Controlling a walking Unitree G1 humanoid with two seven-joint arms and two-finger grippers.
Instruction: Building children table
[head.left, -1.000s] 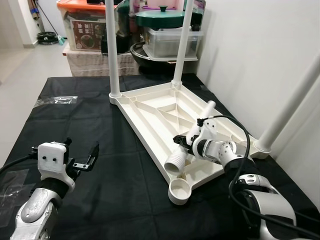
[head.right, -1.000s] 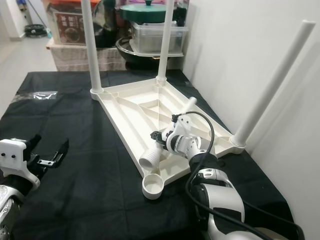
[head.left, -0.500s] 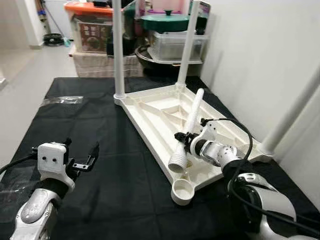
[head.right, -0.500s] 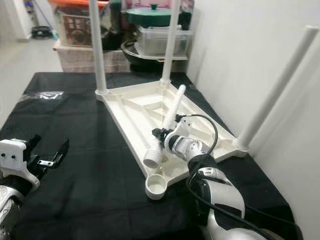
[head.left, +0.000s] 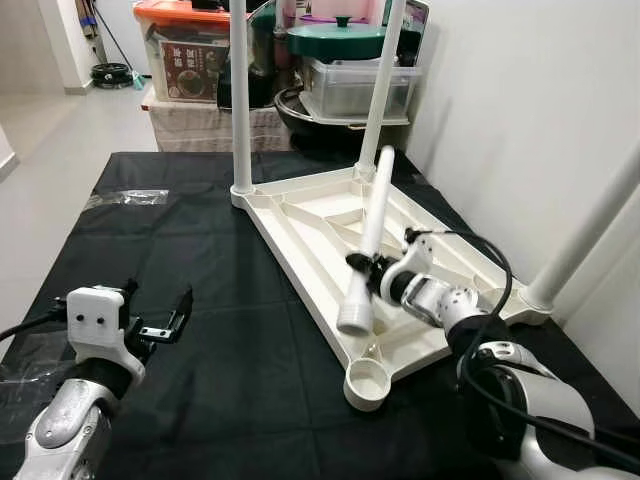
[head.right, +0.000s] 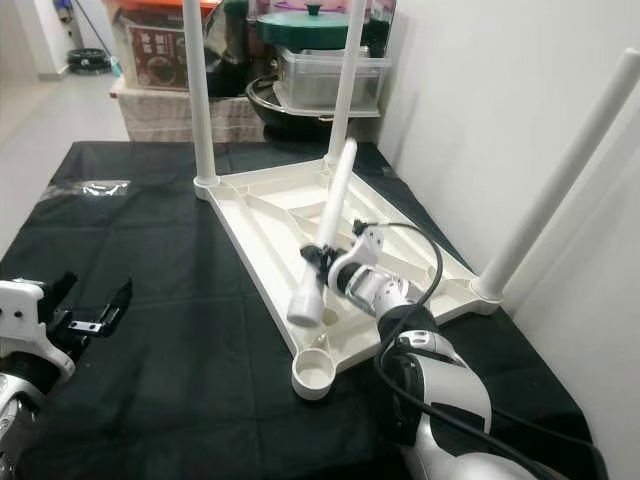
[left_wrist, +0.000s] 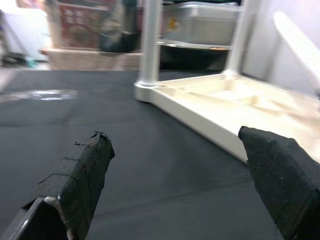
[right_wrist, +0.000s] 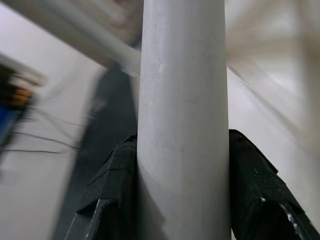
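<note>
While the white children's tabletop (head.left: 300, 215) lies upside down across the black cloth (head.left: 200, 260), reaching from the cloth's middle toward its right edge by the wall, most of the build looks done: three legs already stand in its corner sockets, two at the far corners (head.left: 240, 100) (head.left: 383, 85) and one at the right corner (head.left: 585, 235). The near corner socket (head.left: 366, 382) is unfilled, so one leg is left to seat. That fourth leg (head.left: 367, 240) is clenched between the fingers of the right gripper (head.left: 377, 272), tilted, its threaded end hanging over the underside just short of the empty socket. The left gripper (head.left: 150, 318) hovers over the cloth's near left corner, its fingers (left_wrist: 77, 177) spread wide and gripping nothing.
</note>
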